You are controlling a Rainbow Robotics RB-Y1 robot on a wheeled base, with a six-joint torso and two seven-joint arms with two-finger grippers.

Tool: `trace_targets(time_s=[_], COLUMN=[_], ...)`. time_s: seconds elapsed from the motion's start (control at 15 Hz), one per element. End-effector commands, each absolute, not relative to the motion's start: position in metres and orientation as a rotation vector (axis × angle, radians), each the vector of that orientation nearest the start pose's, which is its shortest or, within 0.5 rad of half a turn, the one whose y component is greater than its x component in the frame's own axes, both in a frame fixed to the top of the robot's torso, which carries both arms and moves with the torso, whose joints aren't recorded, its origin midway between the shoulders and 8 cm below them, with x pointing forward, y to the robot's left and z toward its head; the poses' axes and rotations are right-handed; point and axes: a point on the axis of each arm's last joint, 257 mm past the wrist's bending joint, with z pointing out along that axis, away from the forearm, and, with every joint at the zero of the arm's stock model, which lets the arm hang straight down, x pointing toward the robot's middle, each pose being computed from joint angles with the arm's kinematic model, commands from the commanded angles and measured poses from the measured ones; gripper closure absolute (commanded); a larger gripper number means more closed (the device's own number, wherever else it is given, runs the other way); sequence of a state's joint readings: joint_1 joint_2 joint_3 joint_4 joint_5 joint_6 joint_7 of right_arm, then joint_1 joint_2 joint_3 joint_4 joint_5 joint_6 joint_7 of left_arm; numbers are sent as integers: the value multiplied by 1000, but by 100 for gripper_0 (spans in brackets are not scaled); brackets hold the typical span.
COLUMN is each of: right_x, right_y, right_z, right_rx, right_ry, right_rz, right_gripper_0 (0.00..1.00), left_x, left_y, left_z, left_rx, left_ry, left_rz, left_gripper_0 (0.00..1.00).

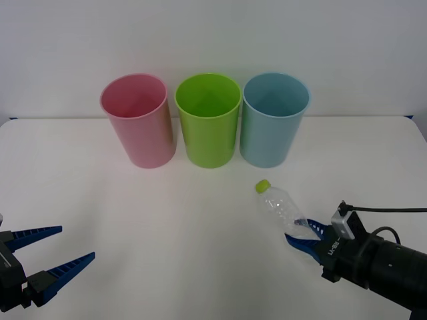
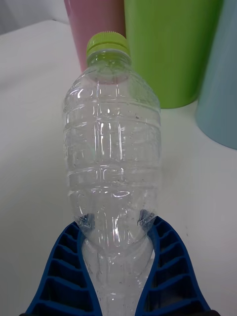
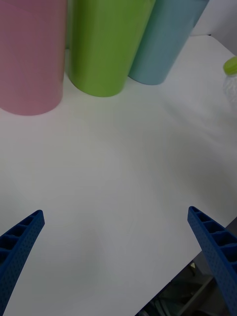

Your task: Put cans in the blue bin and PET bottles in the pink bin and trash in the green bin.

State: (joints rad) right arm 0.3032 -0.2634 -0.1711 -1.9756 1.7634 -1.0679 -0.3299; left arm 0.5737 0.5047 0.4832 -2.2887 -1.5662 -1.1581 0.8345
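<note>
Front view: three bins stand in a row at the back of the white counter (image 1: pixel 200 220), the pink bin (image 1: pixel 138 120) on the left, the green bin (image 1: pixel 208 120) in the middle and the blue bin (image 1: pixel 273 119) on the right, each just beside the next. The PET bottle (image 1: pixel 283 208) is held in front of the blue bin, its yellow-green cap pointing toward the bins. The right end effector (image 1: pixel 303 237) is clamped on the bottle's base end at the near right of the counter. The left end effector (image 1: pixel 57 250) waits at the near left, fingers spread wide and holding nothing. Right wrist view: the blue ribbed fingers (image 2: pixel 66 266) press into both sides of the bottle (image 2: pixel 112 148) near its base, and the plastic dents inward at the contact points. The pink bin (image 2: pixel 94 27), green bin (image 2: pixel 170 49) and blue bin (image 2: pixel 222 84) rise beyond the cap. Left wrist view: the two fingers (image 3: pixel 19 242) stand far apart above bare counter (image 3: pixel 118 187), with the three bins ahead. Progress: the bottle is grasped but not yet deposited; it is lifted off the counter. Remaining: carry it across to the pink bin, the farthest of the three from it, and release it there. No can or trash item is visible on the counter.
</note>
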Motion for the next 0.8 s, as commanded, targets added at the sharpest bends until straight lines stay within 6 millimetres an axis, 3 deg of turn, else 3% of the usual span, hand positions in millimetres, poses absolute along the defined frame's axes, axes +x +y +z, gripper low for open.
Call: trace_targets(time_s=[0.07,0.47,0.8], right_x=[365,357,356], right_y=[-167,-152,-121], right_z=[-237,-171,-120], right_rx=[-768,-672,-600], right_ry=[1698,1466,1301], right_rz=[564,719,879], right_gripper_0=[100,100,100], left_x=[292,292,292], left_y=[267,267,267], left_z=[-193,-193,-193], left_rx=[547,547,547], left_ry=[2032,2032,2032], left_rz=[-555,-555,-555], left_gripper_0=[0,0,0])
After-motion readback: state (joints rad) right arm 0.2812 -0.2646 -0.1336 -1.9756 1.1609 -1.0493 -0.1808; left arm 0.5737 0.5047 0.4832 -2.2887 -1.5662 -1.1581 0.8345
